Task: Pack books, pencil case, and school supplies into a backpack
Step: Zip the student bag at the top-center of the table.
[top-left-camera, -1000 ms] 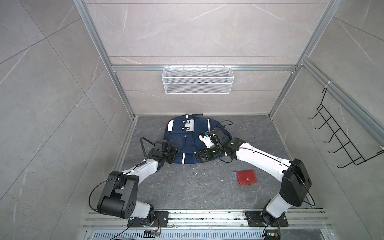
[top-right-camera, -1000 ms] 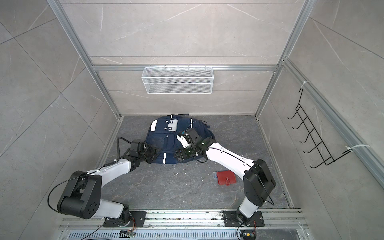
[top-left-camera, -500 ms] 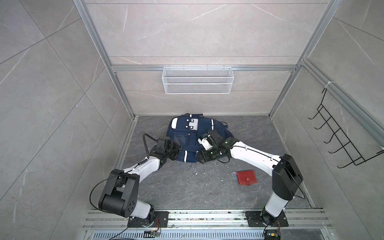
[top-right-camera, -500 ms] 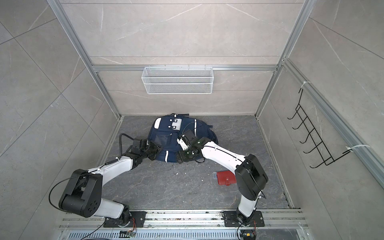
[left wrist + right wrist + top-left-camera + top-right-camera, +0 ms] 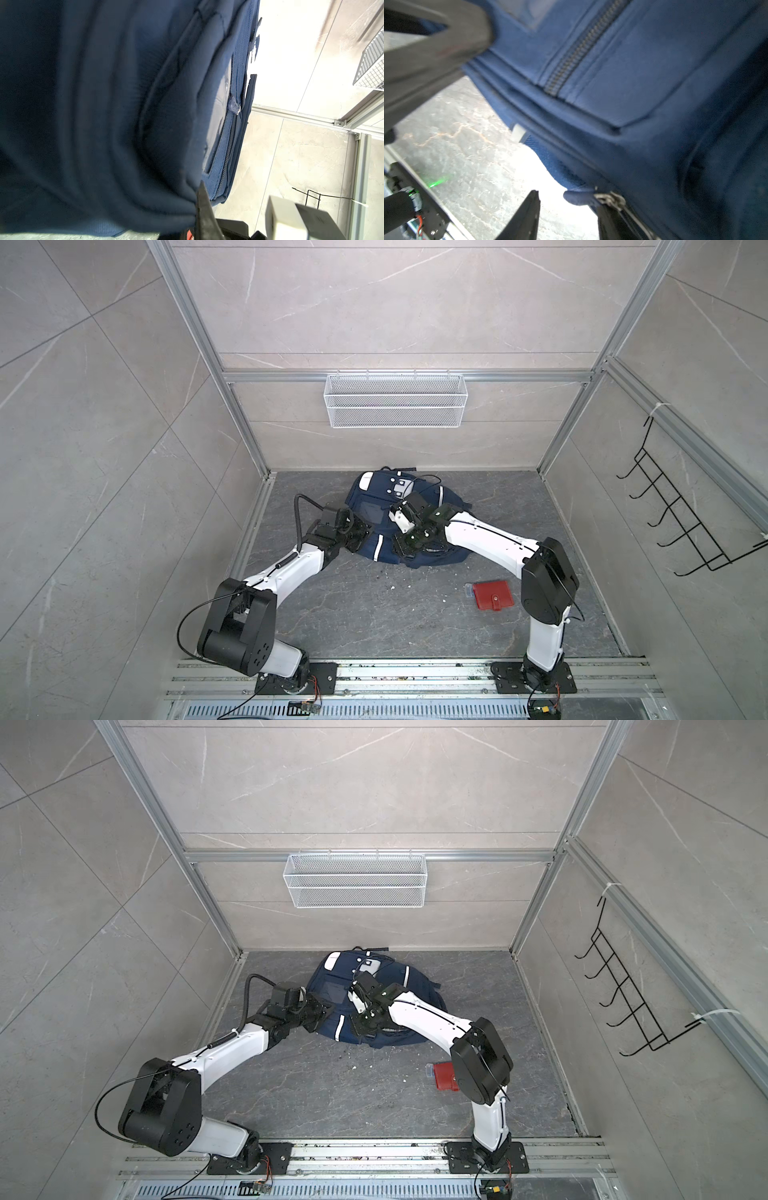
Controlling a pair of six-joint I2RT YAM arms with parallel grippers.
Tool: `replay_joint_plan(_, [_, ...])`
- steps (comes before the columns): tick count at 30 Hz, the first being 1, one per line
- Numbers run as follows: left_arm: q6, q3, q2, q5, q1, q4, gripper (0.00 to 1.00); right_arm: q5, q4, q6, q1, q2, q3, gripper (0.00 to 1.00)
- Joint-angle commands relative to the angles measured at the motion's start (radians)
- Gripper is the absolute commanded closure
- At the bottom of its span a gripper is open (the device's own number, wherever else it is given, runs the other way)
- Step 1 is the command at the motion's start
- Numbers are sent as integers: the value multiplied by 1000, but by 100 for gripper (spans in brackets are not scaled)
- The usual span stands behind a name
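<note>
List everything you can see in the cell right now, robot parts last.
backpack: one, navy with white stripes, lying on the floor at rear centre.
red case: one, red, on the floor beside the right arm, apart from the backpack.
clear plastic piece: one, bluish clear, on the floor right beside the red case.
wire basket: one, white, hung on the back wall.
hook rack: one, black wire, on the right wall.
floor: one, dark grey marbled, under everything.
left gripper: one, black, jaws shut on the backpack's fabric at its left edge.
right gripper: one, black, at the backpack's near edge, jaws apart beside a zipper pull.
</note>
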State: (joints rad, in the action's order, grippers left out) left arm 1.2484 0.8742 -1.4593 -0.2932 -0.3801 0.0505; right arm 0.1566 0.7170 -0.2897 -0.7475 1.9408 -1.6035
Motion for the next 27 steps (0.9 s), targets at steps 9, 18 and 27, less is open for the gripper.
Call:
replay_joint_plan(9, [-53,68,75,-86,-34,42,100,-67,40,-67,52,97,-119,62])
replay_joint_plan(18, [-58,68,91,-87,-36,31,100,-89,31,-62,65,97,-113,82])
replay_joint_plan(27, [-42,46,101,-54,-1,30,100,-84,-24,-63,108,-11,43,100])
